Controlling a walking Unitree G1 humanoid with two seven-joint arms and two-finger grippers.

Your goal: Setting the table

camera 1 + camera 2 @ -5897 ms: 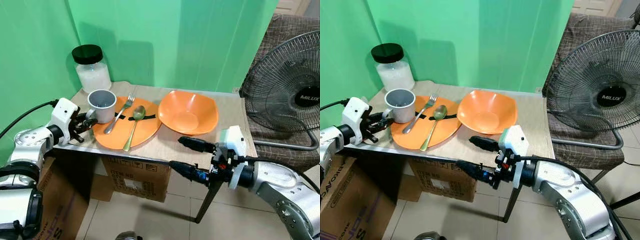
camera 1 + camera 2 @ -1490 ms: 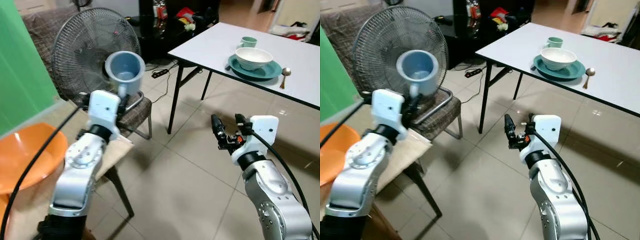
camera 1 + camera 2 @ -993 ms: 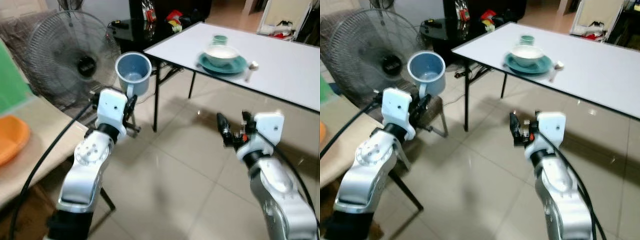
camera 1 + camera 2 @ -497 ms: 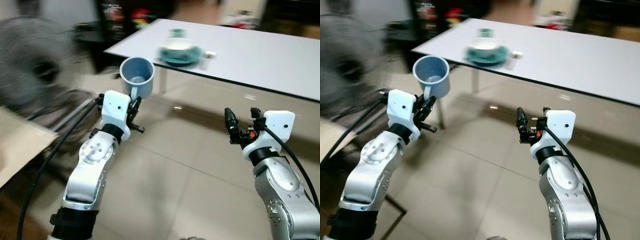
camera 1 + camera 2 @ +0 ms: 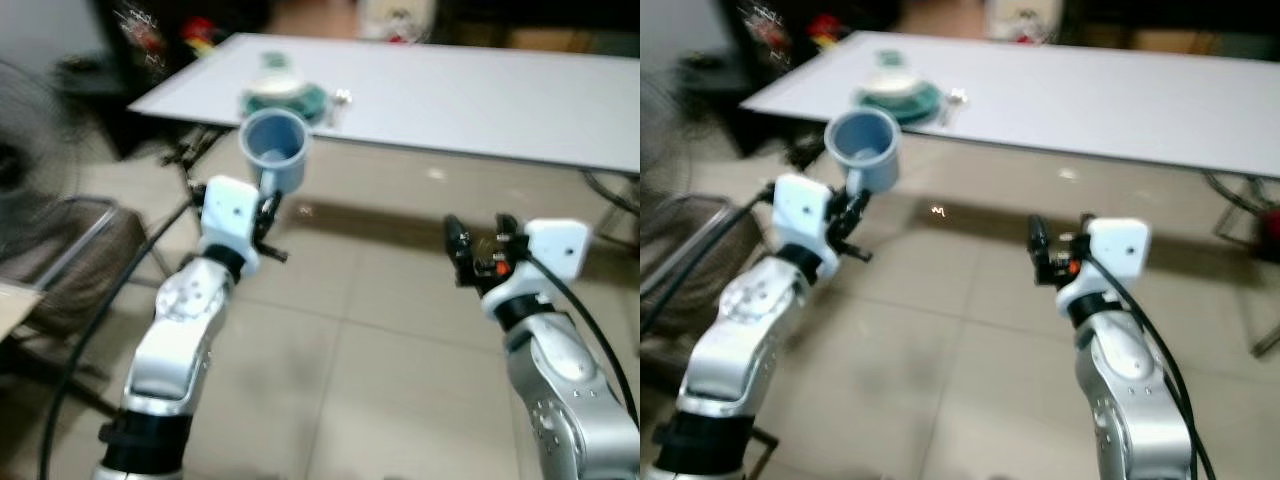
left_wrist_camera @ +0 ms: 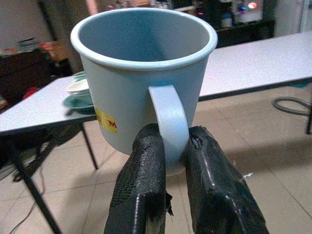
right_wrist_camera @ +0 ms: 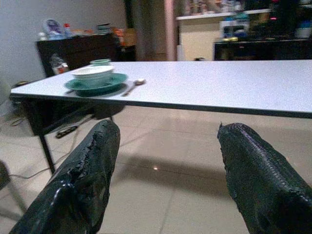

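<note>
Table [image 5: 480, 95] nearer; mug [image 6: 141, 83] in left pincer [image 6: 168, 146]

A long white table [image 5: 470, 90] stands on a beige tiled floor [image 5: 340, 370].

Head views blurred; fan [image 5: 30, 190] seemingly cut off.

Smooth pale-blue mug [image 6: 144, 83] with glossy rim, rough-textured matt black fingers [image 6: 139, 190], matt white table top [image 7: 204, 80], glossy beige floor tiles [image 5: 350, 370], silver metallic arm shells.
</note>
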